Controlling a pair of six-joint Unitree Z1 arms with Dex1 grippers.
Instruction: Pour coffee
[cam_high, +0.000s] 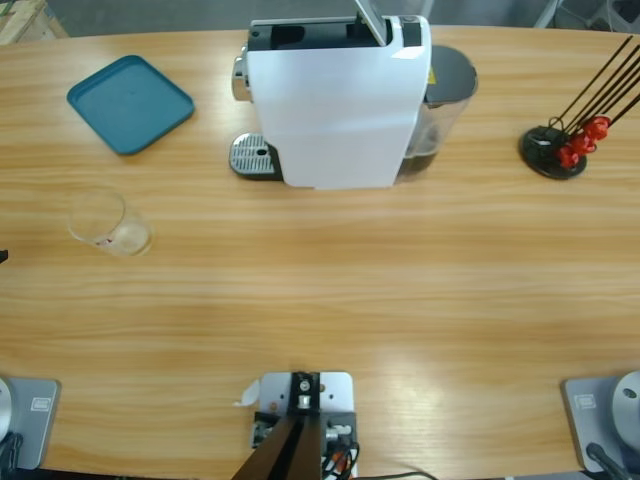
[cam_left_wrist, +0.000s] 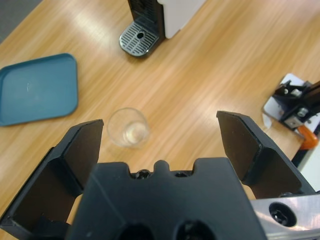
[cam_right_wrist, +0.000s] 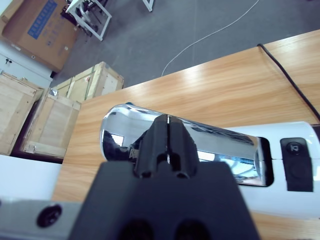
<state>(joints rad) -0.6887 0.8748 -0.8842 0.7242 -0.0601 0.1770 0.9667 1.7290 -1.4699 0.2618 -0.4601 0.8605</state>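
Jaws: left gripper (cam_left_wrist: 160, 137) spread above empty tumbler (cam_left_wrist: 128, 127); right closed.

Left gripper (cam_left_wrist: 160, 145): two black jaws spread wide apart, nothing between them, held above the long wooden table and angled down at it.
Left gripper body: black block filling the lower middle of the left wrist view.
Right gripper (cam_right_wrist: 167, 131): two black jaws pressed together, tips meeting in a thin line.
Right wrist: silver plate with a black screw, lower left of the right wrist view.
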